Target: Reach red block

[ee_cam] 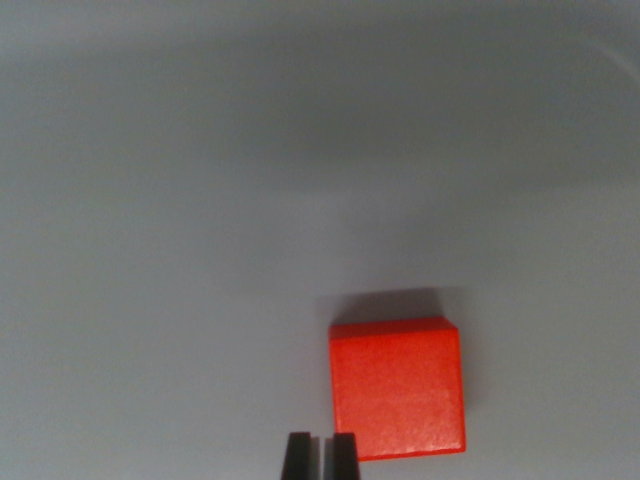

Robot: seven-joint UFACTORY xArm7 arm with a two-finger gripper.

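The red block [397, 388] is lying flat on the pale grey counter [180, 260], sitting in the lower part of the wrist view, right of centre, and casting a soft shadow along its far edge. The gripper [321, 456] is showing at the bottom edge, its jaws nearly closed with a thin gap, gripping nothing, the right tip overlapping the block's lower left corner.

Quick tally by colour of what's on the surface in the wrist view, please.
Red: 1, the red block
Other colours: 0
Total: 1
The gripper fingertips show at the bottom edge, not counted.
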